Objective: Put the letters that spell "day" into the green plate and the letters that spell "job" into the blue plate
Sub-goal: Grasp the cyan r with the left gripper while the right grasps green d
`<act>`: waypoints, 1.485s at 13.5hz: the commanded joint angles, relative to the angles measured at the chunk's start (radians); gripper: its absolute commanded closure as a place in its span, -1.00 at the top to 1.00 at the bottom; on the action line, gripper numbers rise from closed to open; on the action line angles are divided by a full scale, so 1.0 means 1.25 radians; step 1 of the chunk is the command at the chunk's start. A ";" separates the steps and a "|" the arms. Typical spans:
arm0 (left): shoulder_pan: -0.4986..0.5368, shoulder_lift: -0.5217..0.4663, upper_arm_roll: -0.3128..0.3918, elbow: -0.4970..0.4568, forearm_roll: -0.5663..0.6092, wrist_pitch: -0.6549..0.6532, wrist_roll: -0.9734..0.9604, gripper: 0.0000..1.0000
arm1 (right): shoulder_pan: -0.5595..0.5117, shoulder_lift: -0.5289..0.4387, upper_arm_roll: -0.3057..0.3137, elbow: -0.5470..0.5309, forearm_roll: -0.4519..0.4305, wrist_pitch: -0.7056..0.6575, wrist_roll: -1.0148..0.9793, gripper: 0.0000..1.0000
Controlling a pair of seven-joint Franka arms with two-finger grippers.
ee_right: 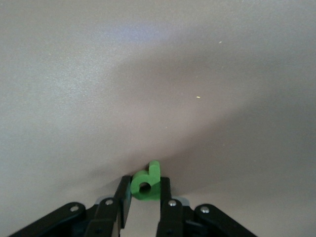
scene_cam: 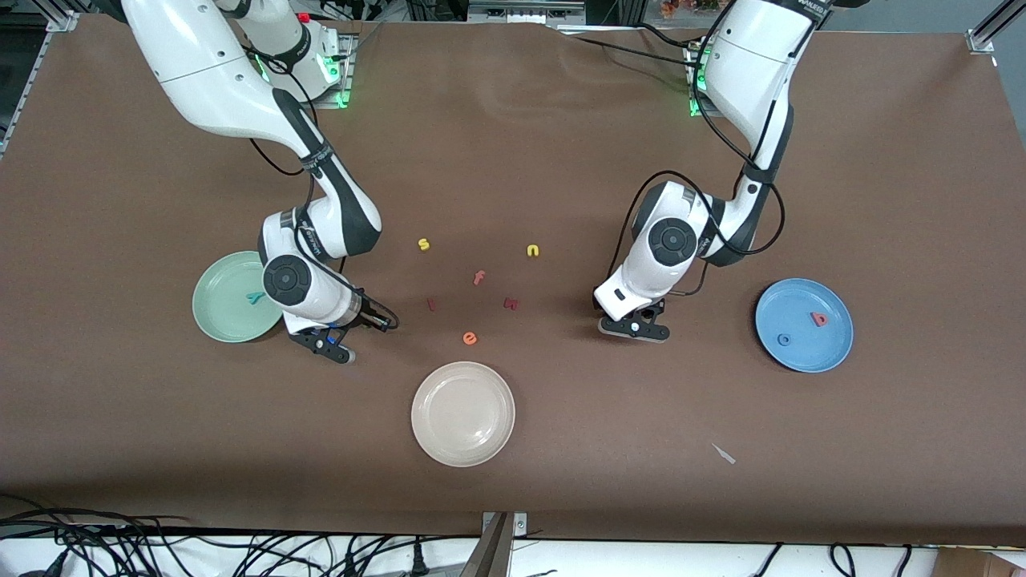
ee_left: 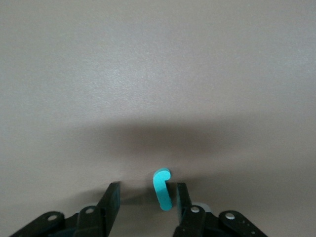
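Brown cloth covers the table (scene_cam: 513, 144). The right gripper (ee_right: 143, 195), low beside the green plate (scene_cam: 220, 308) that holds the teal "y" (scene_cam: 255, 298), is clamped on the green "d" (ee_right: 146, 182). The left gripper (ee_left: 146, 197), well apart from the blue plate (scene_cam: 804, 353) holding the "o" (scene_cam: 784, 340) and "b" (scene_cam: 818, 319), brackets the teal "j" (ee_left: 163, 190), both fingers apart from it.
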 commanded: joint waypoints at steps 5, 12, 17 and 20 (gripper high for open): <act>-0.028 0.026 0.021 0.016 -0.002 0.002 0.011 -0.51 | 0.004 0.008 -0.005 0.084 0.001 -0.096 -0.017 -0.70; 0.074 -0.052 0.035 -0.005 0.047 -0.009 0.053 -0.76 | -0.004 -0.125 -0.059 -0.036 -0.053 -0.170 -0.268 -0.70; 0.323 -0.189 -0.019 -0.100 0.047 -0.065 0.378 -0.74 | -0.004 -0.234 -0.114 -0.193 -0.075 -0.101 -0.384 -0.70; 0.416 -0.235 -0.032 -0.174 0.047 -0.079 0.488 -0.67 | -0.004 -0.277 -0.176 -0.297 -0.075 0.003 -0.513 -0.70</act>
